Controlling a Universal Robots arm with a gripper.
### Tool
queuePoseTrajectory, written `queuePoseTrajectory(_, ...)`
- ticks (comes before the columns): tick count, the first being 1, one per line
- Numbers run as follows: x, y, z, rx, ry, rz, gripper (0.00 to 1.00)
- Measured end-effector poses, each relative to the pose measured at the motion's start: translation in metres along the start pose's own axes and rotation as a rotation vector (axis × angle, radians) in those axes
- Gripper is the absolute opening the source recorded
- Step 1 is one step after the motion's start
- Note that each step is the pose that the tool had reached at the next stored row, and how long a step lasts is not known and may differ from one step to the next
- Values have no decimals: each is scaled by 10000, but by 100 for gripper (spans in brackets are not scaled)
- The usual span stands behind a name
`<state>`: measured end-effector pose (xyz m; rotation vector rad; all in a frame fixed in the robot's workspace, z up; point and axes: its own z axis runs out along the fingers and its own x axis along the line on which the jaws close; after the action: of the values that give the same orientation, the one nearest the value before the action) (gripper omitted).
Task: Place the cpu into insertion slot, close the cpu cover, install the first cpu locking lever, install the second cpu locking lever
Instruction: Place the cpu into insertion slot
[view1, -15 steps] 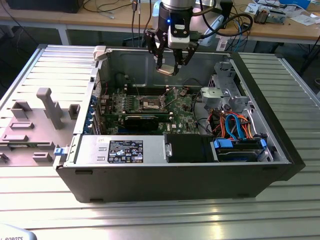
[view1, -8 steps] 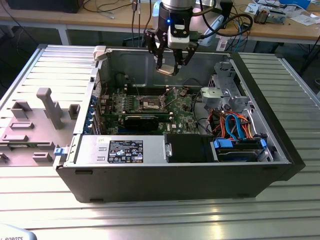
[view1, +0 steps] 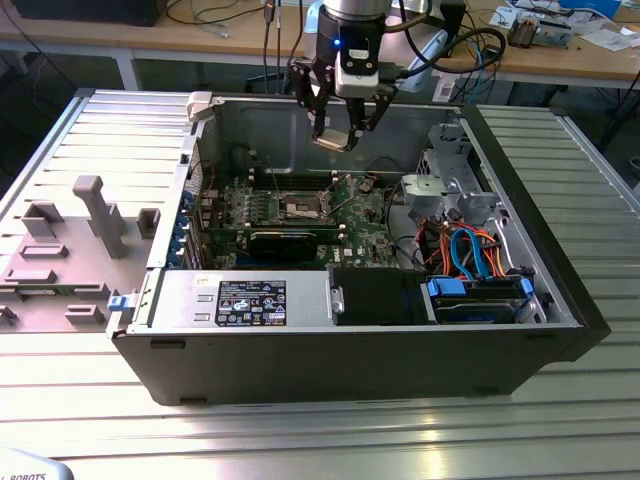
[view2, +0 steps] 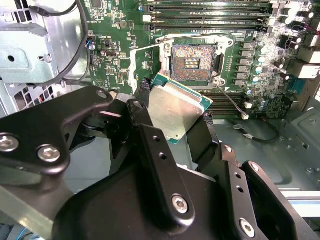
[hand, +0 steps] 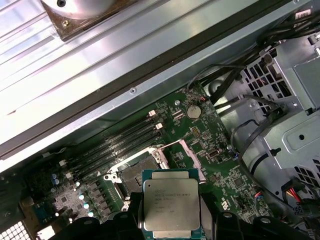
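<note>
Above the open computer case (view1: 250, 135), the gripper (view1: 335, 132) pinched the cpu (view2: 176, 109) flat by two opposite edges, well clear of the green circuit board (view1: 365, 215). The insertion slot (view2: 192, 62) lay below the chip, a little toward the exterior view's left, and uncovered. The memory slots (view2: 210, 10) just beside it and the drive cage (view1: 450, 180) farther off bounded the way down.

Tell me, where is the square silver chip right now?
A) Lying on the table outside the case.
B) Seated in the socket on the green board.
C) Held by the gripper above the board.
C: the gripper grips the chip above the green board, and the socket is bare.
</note>
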<state>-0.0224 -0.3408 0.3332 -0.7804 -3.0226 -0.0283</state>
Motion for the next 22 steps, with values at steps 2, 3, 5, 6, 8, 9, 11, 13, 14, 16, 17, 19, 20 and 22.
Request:
queuePoseTrajectory(2,0,0,1,-1,0,9,54)
queuePoseTrajectory(3,0,0,1,-1,0,14,54)
queuePoseTrajectory(5,0,0,1,-1,-1,26,54)
queuePoseTrajectory(6,0,0,1,-1,0,32,54)
queuePoseTrajectory(8,0,0,1,-2,-1,60,54)
queuePoseTrajectory(9,0,0,1,-2,-1,72,54)
queuePoseTrajectory(11,0,0,1,-2,-2,90,54)
queuePoseTrajectory(13,0,0,2,-3,-2,121,54)
queuePoseTrajectory(14,0,0,2,-3,-2,131,54)
queuePoseTrajectory(16,0,0,2,-4,-2,156,54)
queuePoseTrajectory(17,0,0,2,-4,-2,166,54)
queuePoseTrajectory(19,0,0,2,-5,-2,186,54)
queuePoseTrajectory(20,0,0,2,-5,-2,194,54)
queuePoseTrajectory(22,0,0,3,-6,-3,211,54)
